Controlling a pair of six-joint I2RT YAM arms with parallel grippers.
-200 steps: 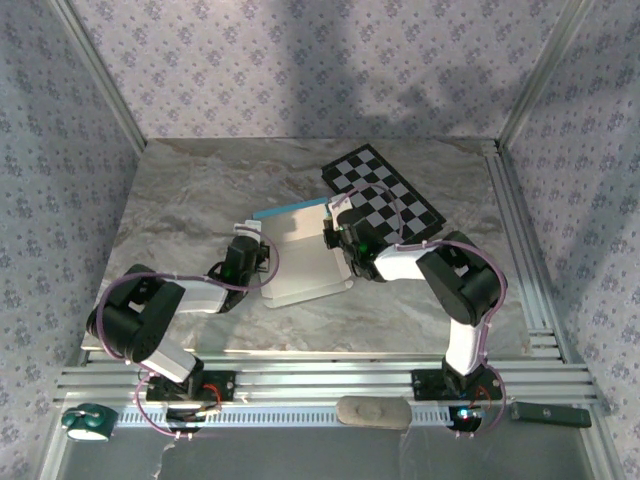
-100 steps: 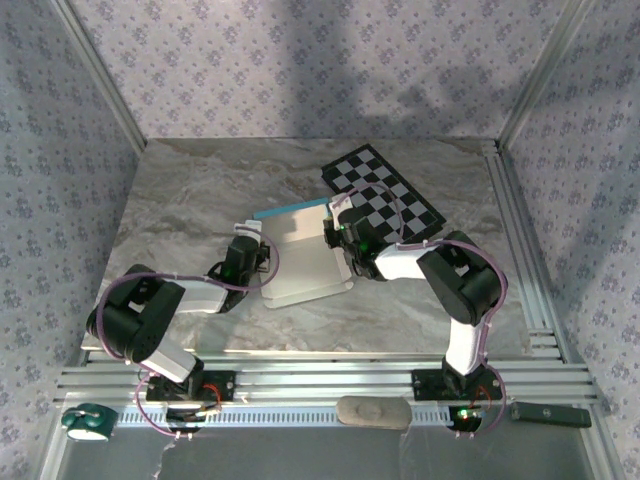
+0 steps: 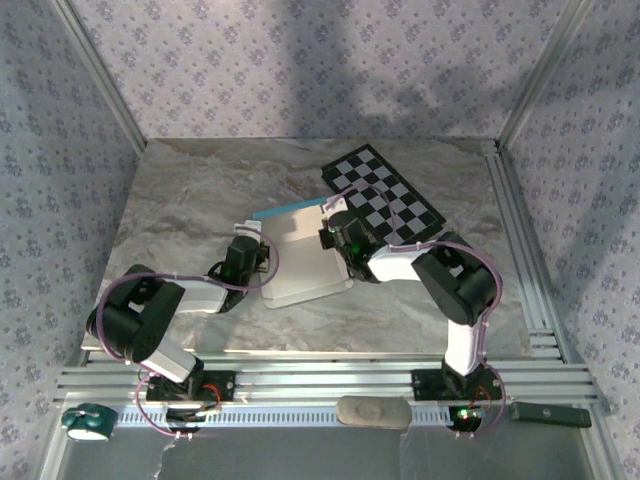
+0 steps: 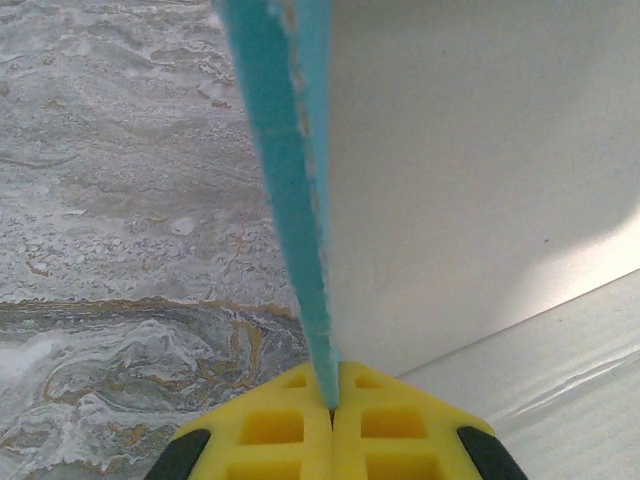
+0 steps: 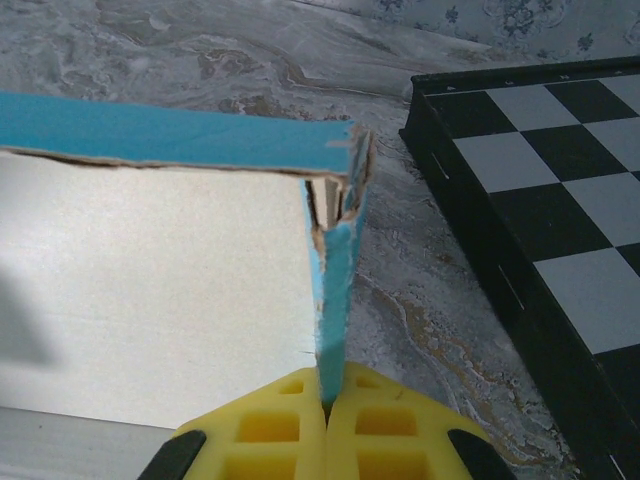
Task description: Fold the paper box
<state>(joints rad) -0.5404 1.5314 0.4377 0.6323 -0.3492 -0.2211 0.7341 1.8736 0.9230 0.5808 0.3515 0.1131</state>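
- The right gripper (image 5: 326,395) has just nipped shut. It was open a crack a second ago, and now it's clenched on the turquoise right side wall of the paper box (image 3: 300,262). From above, its wrist has also nudged a bit toward the box.
- The left gripper (image 4: 333,395) hasn't changed. It's still clamped on the left wall, which stands upright and edge-on to its camera.
- The box hasn't budged: it's around the middle of the bench (image 3: 180,200), white inside face up. Its far right corner sits just beside the checkerboard (image 3: 385,195), over toward the bench's far right corner.
- My read is that both side walls are now held up and the far wall is standing too, so locking the corners is probably next. The near edge looks flat, so there's plenty left to do.
- Hard to make out:
  - From above, the arms cover both side walls.
  - The far right corner looks ragged up close, and I can't tell if a tab is tucked in there.
  - The left wall's top is cut off.
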